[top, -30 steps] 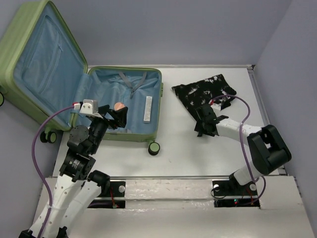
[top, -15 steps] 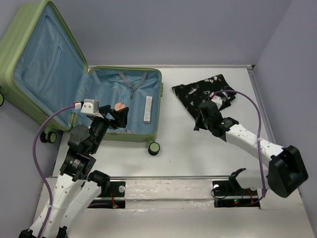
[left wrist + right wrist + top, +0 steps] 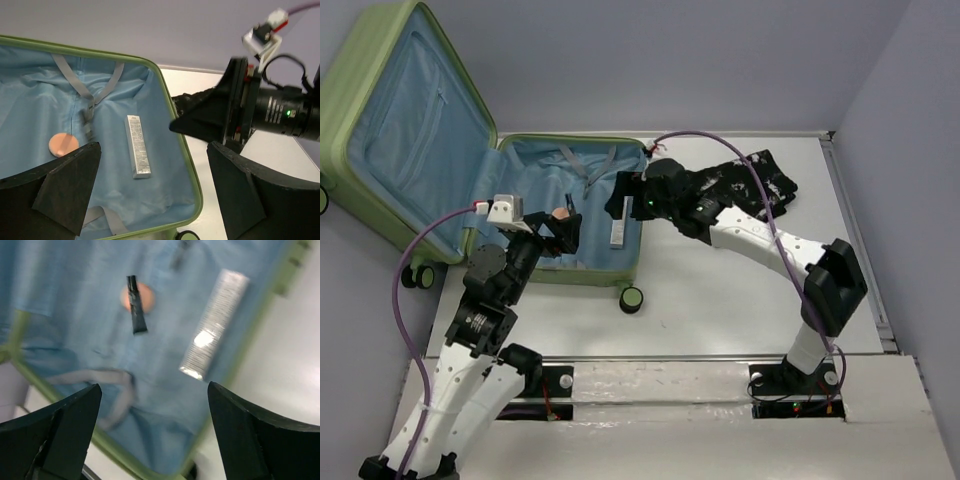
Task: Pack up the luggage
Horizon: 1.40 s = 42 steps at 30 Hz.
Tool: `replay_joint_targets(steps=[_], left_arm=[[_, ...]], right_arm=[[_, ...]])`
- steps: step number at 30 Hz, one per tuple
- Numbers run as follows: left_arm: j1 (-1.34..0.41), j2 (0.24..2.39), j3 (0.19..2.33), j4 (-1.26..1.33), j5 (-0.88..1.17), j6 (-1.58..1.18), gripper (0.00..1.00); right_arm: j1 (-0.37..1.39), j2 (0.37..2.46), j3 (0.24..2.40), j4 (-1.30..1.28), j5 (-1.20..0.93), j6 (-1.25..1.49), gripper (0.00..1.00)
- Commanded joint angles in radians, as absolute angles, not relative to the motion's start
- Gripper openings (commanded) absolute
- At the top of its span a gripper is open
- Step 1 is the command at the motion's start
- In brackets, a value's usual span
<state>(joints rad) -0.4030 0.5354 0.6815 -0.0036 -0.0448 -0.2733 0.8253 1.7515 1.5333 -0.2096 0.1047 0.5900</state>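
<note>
The right arm has swung away from the black-and-white patterned cloth (image 3: 772,178), where it hung a moment ago, and now reaches leftward across the table (image 3: 720,300), so that the right gripper (image 3: 617,195) hangs over the right-hand rim of the luggage (image 3: 410,130). The left gripper (image 3: 561,226) has hardly shifted and hovers well above the lined tray. The luggage lies open at the table's far left: its lid leans back against the left wall, and its base half lies flat on the table with the blue lining facing up. In the right wrist view the right gripper (image 3: 153,390) has its fingers spread wide with nothing between them, and the lining fills the frame below it. A silver box (image 3: 215,322) lies there toward the right finger, and a peach disc (image 3: 137,297) lies farther in. The left gripper (image 3: 153,147) is likewise spread and empty. The silver box (image 3: 137,152) shows between its fingers, the peach disc (image 3: 63,144) lies just beyond its left finger, and the right arm's wrist looms past the green rim.
</note>
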Motion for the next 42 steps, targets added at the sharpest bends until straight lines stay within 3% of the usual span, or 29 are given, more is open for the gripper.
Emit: replay_joint_targets(steps=[1, 5, 8, 15, 20, 23, 24, 25, 26, 29, 32, 35, 37, 39, 40, 42], left_arm=[[-0.397, 0.584, 0.735, 0.045, -0.006, -0.301, 0.99], [-0.399, 0.681, 0.803, 0.061, 0.131, -0.382, 0.99], [-0.457, 0.796, 0.897, 0.063, 0.164, -0.446, 0.99], [-0.779, 1.127, 1.106, 0.051, -0.104, -0.442, 0.99], [-0.839, 1.419, 1.245, 0.032, -0.170, -0.454, 0.99], [-0.851, 1.561, 1.359, 0.003, -0.196, -0.454, 0.99], [-0.854, 1.595, 1.417, -0.026, -0.219, -0.453, 0.99], [-0.856, 1.662, 1.446, -0.037, -0.230, -0.453, 0.99], [-0.856, 1.701, 1.478, -0.047, -0.256, -0.453, 0.99], [-0.856, 1.855, 1.620, -0.110, -0.313, -0.451, 0.99], [-0.856, 1.998, 1.759, -0.187, -0.359, -0.460, 0.99], [-0.856, 2.072, 1.821, -0.212, -0.338, -0.482, 0.99], [-0.857, 2.095, 1.821, -0.207, -0.331, -0.509, 0.99], [-0.857, 2.105, 1.807, -0.199, -0.344, -0.531, 0.99], [-0.859, 2.115, 1.796, -0.195, -0.344, -0.535, 0.99], [-0.857, 2.125, 1.790, -0.196, -0.348, -0.546, 0.99]], right_arm=[[0.660, 1.583, 1.311, -0.215, 0.136, 0.612, 0.91], [0.345, 1.410, 1.027, -0.198, 0.172, 0.623, 0.79], [0.144, 1.410, 0.954, -0.189, 0.120, 0.606, 0.76], [0.005, 1.633, 0.968, -0.117, 0.013, 0.554, 0.81], [-0.006, 1.778, 1.006, -0.012, -0.129, 0.568, 0.77], [-0.006, 1.804, 0.973, 0.052, -0.158, 0.597, 0.63], [-0.006, 1.790, 0.942, 0.058, -0.134, 0.609, 0.50], [-0.006, 1.783, 0.924, 0.060, -0.118, 0.618, 0.42], [-0.006, 1.767, 0.902, 0.066, -0.104, 0.627, 0.27], [-0.006, 1.685, 0.804, 0.086, -0.055, 0.656, 0.16], [-0.006, 1.565, 0.694, 0.092, -0.012, 0.679, 0.15], [-0.006, 1.420, 0.567, 0.104, 0.012, 0.701, 0.15], [-0.006, 1.326, 0.496, 0.104, 0.035, 0.706, 0.22], [-0.006, 1.283, 0.469, 0.100, 0.037, 0.701, 0.41], [-0.015, 1.249, 0.459, 0.078, 0.035, 0.692, 0.60], [-0.015, 1.215, 0.457, 0.046, 0.055, 0.684, 0.81]])
